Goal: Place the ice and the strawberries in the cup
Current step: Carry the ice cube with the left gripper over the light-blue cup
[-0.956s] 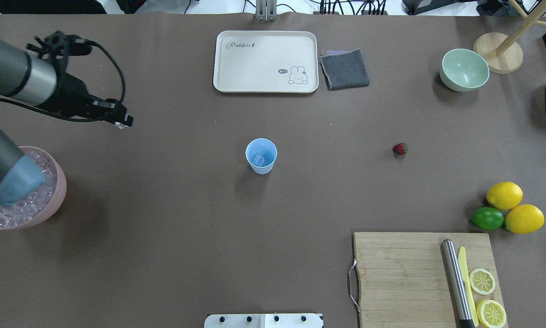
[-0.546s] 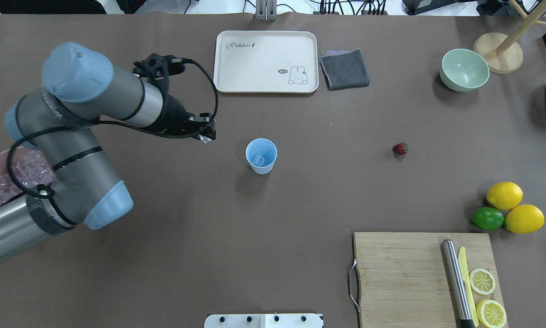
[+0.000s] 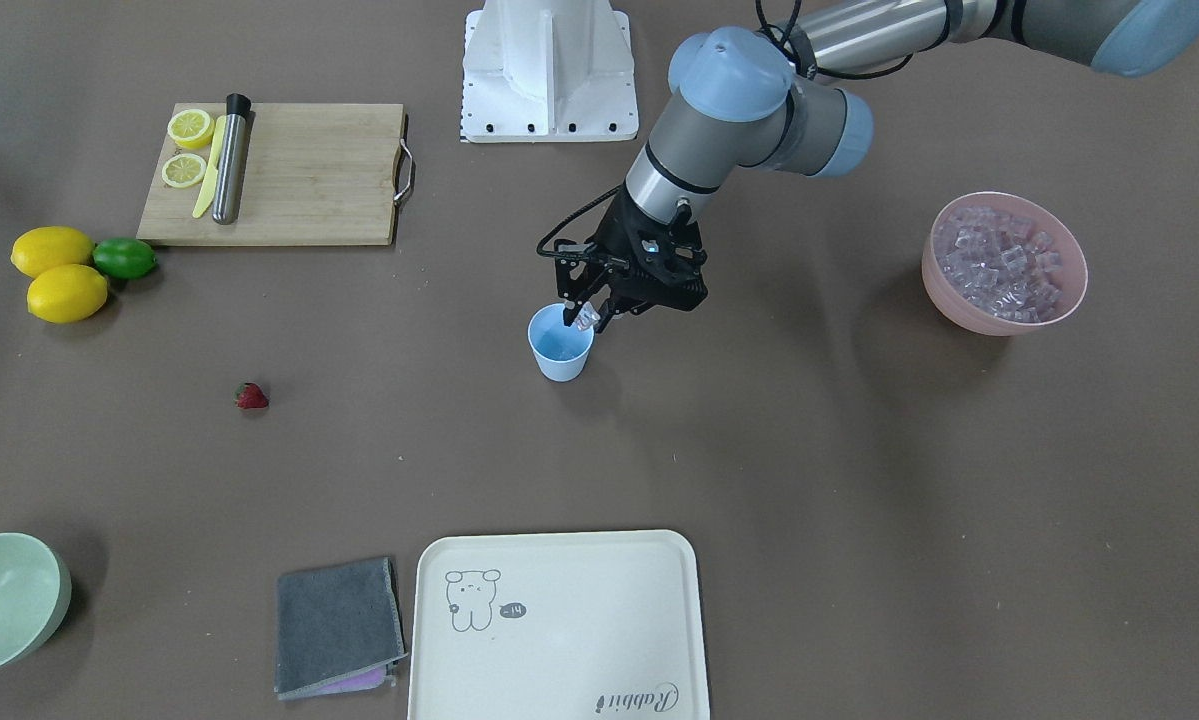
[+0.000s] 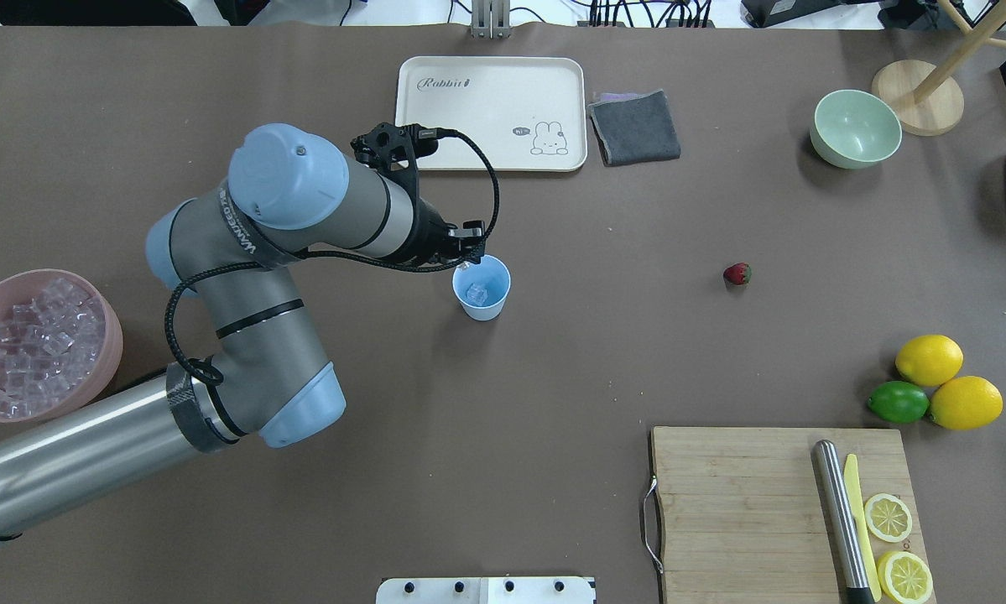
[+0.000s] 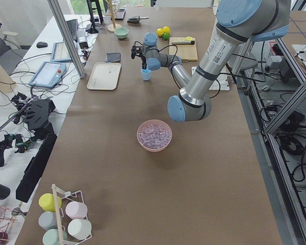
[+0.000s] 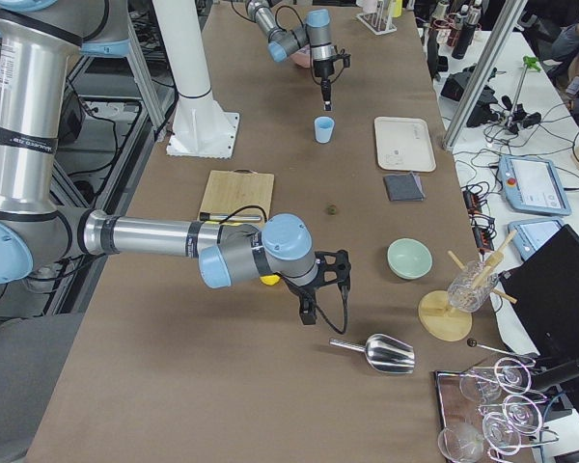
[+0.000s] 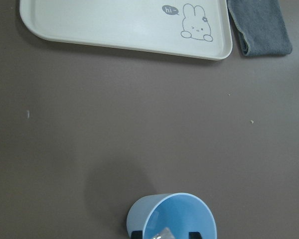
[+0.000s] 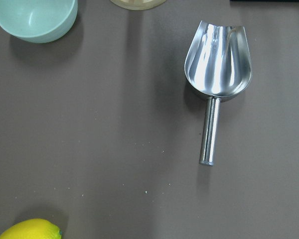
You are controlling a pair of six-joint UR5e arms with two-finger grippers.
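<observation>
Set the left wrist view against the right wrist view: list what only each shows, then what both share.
Only the left wrist view: the cup, an ice cube held above it by the left gripper, the rabbit tray and a grey cloth. Only the right wrist view: a metal scoop, the pale green bowl and a lemon. Both: the brown table.

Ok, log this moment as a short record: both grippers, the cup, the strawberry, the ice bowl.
cup: upright, mid-table, holds one loose cube
left gripper: shut on one ice cube, above the cup's rim
strawberry: on the table, apart from the cup
pink bowl: full of ice
right gripper: above the table near the scoop; open or shut cannot be told
</observation>
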